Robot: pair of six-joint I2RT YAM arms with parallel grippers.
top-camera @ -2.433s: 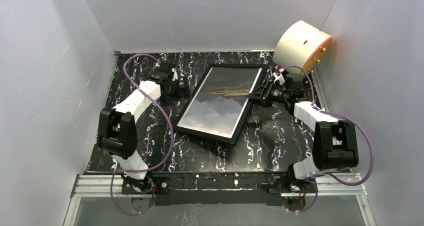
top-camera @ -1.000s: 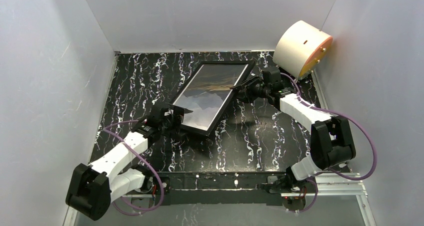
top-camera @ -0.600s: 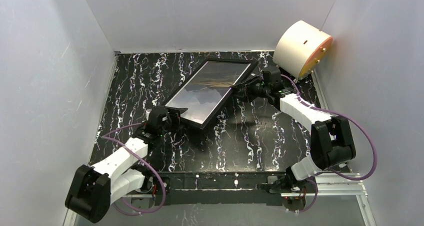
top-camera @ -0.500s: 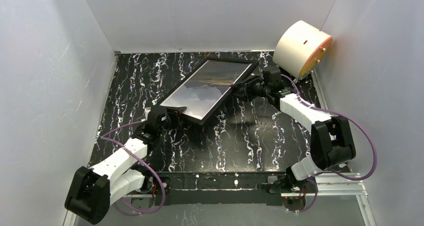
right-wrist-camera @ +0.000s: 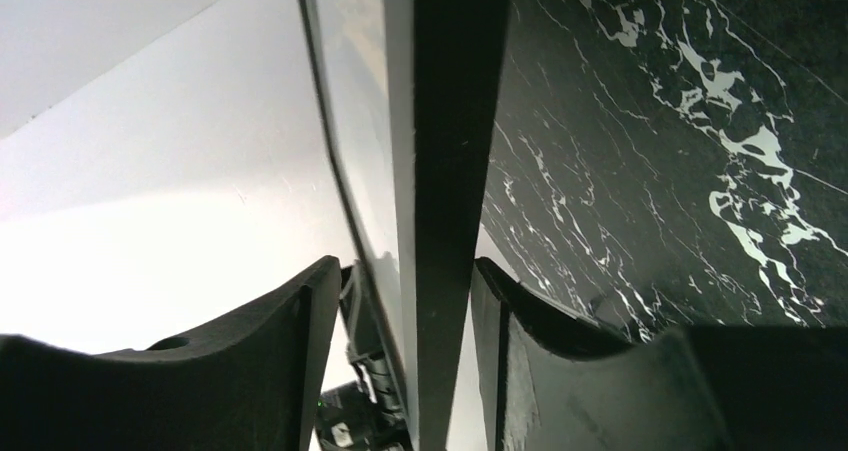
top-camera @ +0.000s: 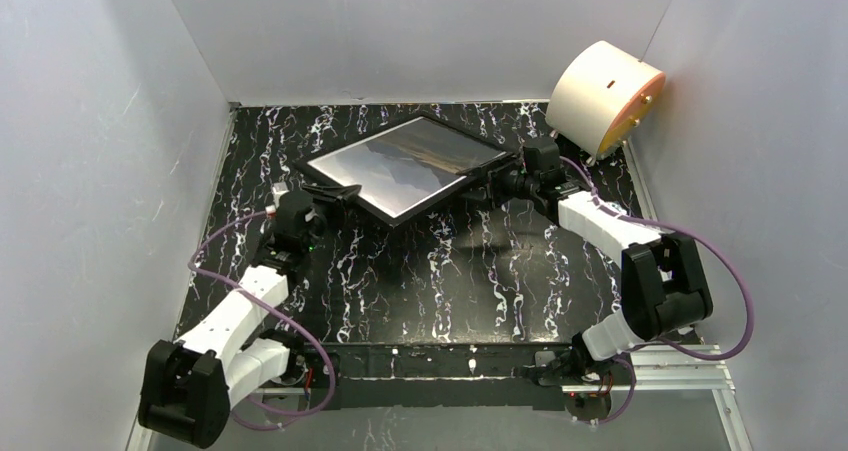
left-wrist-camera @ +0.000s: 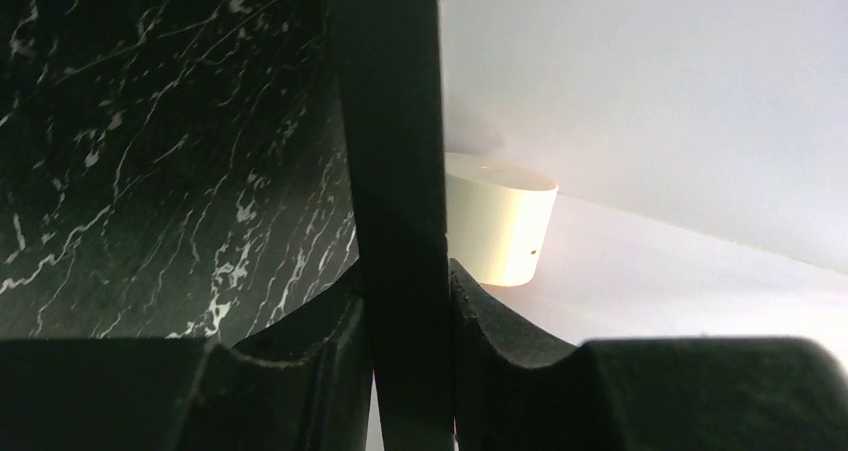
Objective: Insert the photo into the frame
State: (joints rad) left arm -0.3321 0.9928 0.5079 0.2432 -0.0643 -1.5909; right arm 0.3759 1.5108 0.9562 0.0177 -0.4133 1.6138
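The frame (top-camera: 450, 187), dark-edged, hangs tilted above the black marble table (top-camera: 450, 281) with the mountain photo (top-camera: 405, 163) showing inside its pane. My left gripper (top-camera: 326, 189) is shut on the frame's left edge. In the left wrist view both fingers (left-wrist-camera: 320, 341) press against the dark edge (left-wrist-camera: 390, 171) at my left gripper (left-wrist-camera: 405, 311). My right gripper (top-camera: 489, 182) straddles the frame's right edge. In the right wrist view the frame edge (right-wrist-camera: 450, 121) stands between the jaws of my right gripper (right-wrist-camera: 405, 301), with a clear gap to the left finger (right-wrist-camera: 290, 341).
A cream cylinder-shaped object (top-camera: 605, 96) sits at the back right corner, just behind the right arm; it shows past the frame edge in the left wrist view (left-wrist-camera: 497, 216). White walls (top-camera: 120, 121) close in the table on three sides.
The frame swung from a steep diagonal to a flatter, wider pose and shifted left. My left gripper closed on its left edge and moved up. The right jaws widened a little.
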